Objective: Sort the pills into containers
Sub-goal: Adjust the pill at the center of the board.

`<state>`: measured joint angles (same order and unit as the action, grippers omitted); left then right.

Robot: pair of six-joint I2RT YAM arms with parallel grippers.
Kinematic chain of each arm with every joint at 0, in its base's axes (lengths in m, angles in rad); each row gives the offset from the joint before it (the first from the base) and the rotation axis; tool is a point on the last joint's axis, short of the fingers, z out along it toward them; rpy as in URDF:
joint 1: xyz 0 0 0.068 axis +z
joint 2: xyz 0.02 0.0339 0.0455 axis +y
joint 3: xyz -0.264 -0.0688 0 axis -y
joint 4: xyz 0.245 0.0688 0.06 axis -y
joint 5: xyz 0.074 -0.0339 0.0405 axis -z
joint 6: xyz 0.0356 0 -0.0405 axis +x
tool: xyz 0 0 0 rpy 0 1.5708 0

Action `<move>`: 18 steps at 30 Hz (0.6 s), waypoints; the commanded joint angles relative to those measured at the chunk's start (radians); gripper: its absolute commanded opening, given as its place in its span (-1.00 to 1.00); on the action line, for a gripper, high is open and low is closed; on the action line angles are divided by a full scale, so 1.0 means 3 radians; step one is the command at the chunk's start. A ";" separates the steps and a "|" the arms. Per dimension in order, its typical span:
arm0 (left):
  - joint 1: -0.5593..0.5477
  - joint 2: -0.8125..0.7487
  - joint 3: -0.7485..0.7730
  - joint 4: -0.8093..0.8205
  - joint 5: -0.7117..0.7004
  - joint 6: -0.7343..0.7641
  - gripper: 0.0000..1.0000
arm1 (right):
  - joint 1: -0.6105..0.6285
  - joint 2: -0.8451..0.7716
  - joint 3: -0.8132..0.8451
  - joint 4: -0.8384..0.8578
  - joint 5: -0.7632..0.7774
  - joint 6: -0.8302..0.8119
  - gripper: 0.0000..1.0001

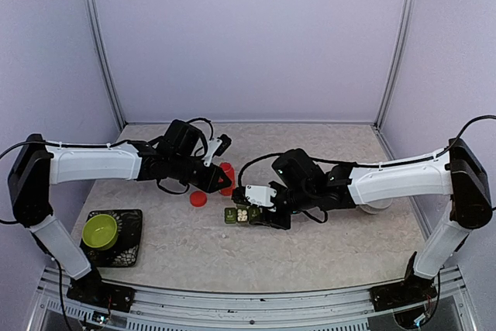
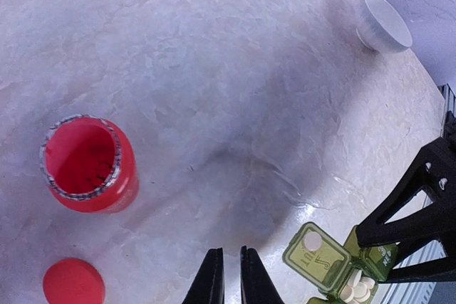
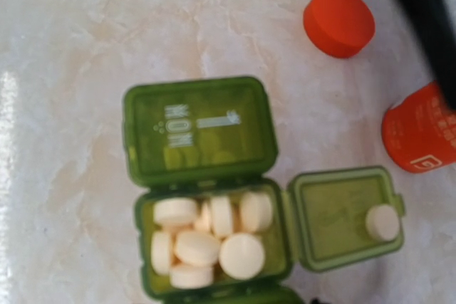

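From above, the containers [image 1: 237, 215] sit mid-worktop [image 1: 325, 257]. The right pincer [image 1: 262, 217] is hard against their right side. Whether it is spread or pinching them I cannot tell. The left pincer [image 1: 220, 184] hangs just behind and left of the containers, at the red bottle [image 1: 226, 176]. A red cap [image 1: 198, 198] lies left of the containers, a lime-green bowl [image 1: 100, 230] far to their left, and a white bowl [image 1: 377, 207] well to their right, half hidden by the right arm.

In the left wrist view, the left pincer [image 2: 228, 279] has its tips nearly together with nothing between them, over bare worktop. The containers [image 2: 322, 260] lie just to its right, one lid flipped open. The pills [image 2: 356, 291] are heaped in one cell and a single one rests on a lid. The right pincer's black fingers [image 2: 399, 234] stand at the containers' far side.

In the right wrist view, that pincer's own fingers are out of frame. The containers [image 3: 199, 129] lie below it: one open cell is full of pills [image 3: 214, 240], the shut lid beside it reads MON, and the open lid holds one pill.
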<state>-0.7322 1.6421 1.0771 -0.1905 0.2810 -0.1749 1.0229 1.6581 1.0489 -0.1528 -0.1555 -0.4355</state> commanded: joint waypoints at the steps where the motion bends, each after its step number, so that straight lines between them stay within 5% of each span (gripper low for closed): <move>1: 0.0112 -0.0130 0.0040 0.0061 -0.0146 -0.0022 -0.76 | 0.0027 -0.0116 0.0060 0.0003 0.0047 0.0025 -0.73; 18: -0.0136 -0.0028 0.0039 0.0083 0.0324 0.0159 0.12 | 0.0028 -0.0083 0.0057 -0.0006 0.0017 0.0035 -0.73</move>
<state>-0.7704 1.6279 1.0840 -0.1932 0.3157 -0.1425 1.0229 1.6581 1.0489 -0.1528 -0.1448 -0.4351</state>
